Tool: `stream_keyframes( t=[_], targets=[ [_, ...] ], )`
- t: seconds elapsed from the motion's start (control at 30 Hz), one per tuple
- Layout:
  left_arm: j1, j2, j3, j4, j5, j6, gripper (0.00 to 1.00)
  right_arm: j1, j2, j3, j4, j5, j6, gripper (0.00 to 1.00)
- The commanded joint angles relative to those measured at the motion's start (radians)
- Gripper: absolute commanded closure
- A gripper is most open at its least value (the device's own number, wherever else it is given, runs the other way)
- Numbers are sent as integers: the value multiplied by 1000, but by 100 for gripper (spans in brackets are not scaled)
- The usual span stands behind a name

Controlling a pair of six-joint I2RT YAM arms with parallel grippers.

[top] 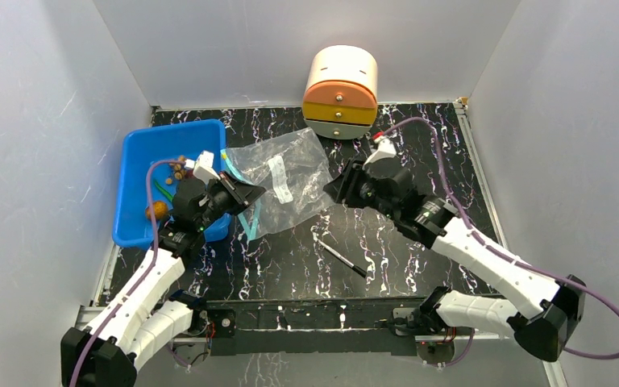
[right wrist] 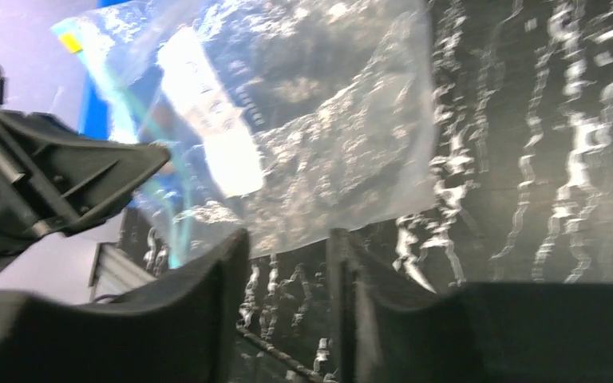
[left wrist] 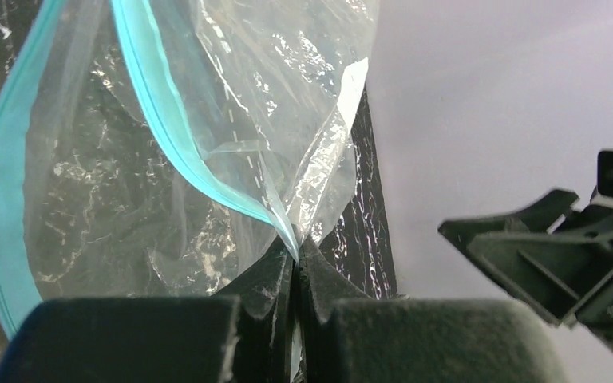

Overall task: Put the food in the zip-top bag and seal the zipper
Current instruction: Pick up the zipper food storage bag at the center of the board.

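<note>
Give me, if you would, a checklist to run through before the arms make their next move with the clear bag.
1. Left gripper clamped on the clear crinkly zip-top bag: ok, shut on its teal zipper strip.
2. Bag mouth open: ok, the strip's two sides stand apart in the left wrist view.
3. Right gripper holding the bag: not ok, jaws open, the bag's edge just ahead of them.
4. Small toy food pieces inside the bag: not ok, they lie in the blue plastic tray.
5. Thin black pen apart from the bag: ok.
</note>
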Motion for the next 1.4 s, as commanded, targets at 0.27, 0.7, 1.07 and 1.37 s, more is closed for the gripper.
stream_keyframes(
  t=[0.27,0.7,1.07,1.37],
  targets=[
    [-1,29,-1,4,-47,-106,100,394,323,171,239,222,60,57],
    [-2,-4,-8,-17,-36,-126,100,447,570,357,132,411,-41,62],
    [-2,-32,55,-123,2,-38,65,441,538,267,277,391,-147,100],
    [-1,-86,271,-546,-145,248,38,395,379,8,594,245,-242,100]
  ],
)
